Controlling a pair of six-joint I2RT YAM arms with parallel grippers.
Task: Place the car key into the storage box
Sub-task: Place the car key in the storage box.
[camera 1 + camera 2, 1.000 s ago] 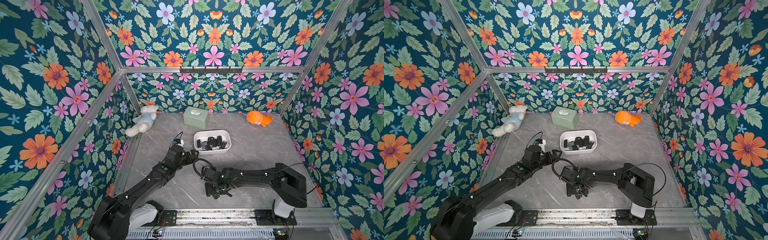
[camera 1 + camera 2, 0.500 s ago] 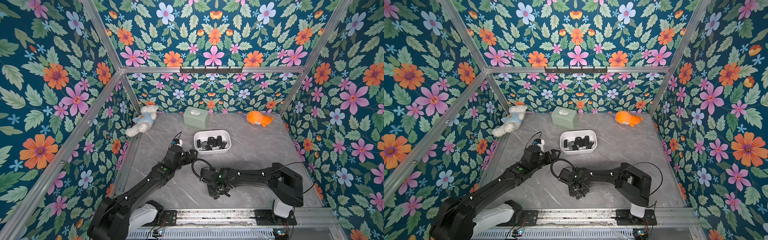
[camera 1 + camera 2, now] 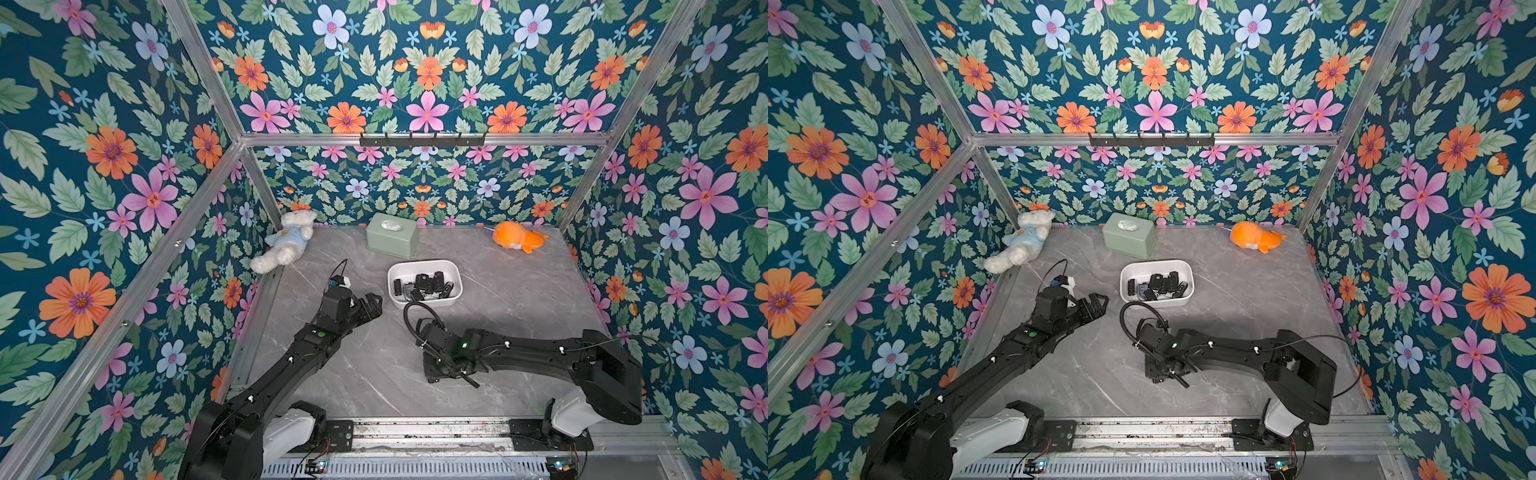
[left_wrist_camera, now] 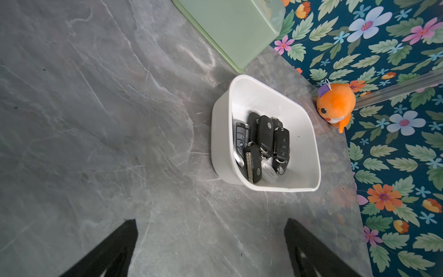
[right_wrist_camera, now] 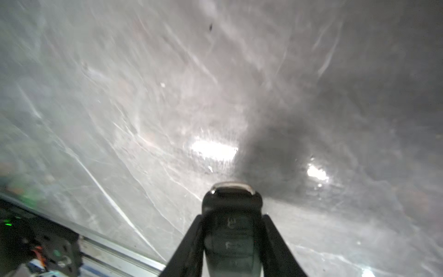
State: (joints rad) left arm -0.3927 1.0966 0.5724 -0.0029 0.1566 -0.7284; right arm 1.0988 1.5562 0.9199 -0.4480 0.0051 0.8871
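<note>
1. Flowered wallpaper (image 3: 428, 83) on a metal frame (image 3: 291, 139) closes in the sides. The working surface is a grey marbled tabletop (image 3: 519, 324).
2. The right arm (image 3: 540, 353) reaches low across the near part of the tabletop, with the right claw (image 5: 232, 217) bent down close to the surface. That posture suits lifting something flat.
3. The left arm (image 3: 299, 353) ends in the left claw (image 3: 369, 306), spread wide and empty near the storage box (image 3: 424, 302). It looks parked there to leave the other arm a free way in.
4. The storage box is white and lidless and sits mid-table, just in front of a green tissue box (image 3: 391, 235). With no lid, a drop from above should do.
5. A white bear (image 3: 286, 243) and an orange plush (image 3: 517, 241) lie by the back wall, well apart from the work.
6. The car key (image 5: 231, 203) is pinched along its long sides between the right claw's fingers (image 5: 189, 239). Its metal-ringed end pokes past the tips. It is well apart from the storage box, and I cannot tell whether it has left the tabletop.
7. Both top views show the gap from the right claw to the box, but the grip is hard to make out there.
8. Only the right wrist view shows the grip, and the box is out of its sight.
9. Only the left wrist view shows the black keys (image 4: 263, 144) in the box clearly. They are bunched to one side, with bare white floor beside them.
</note>
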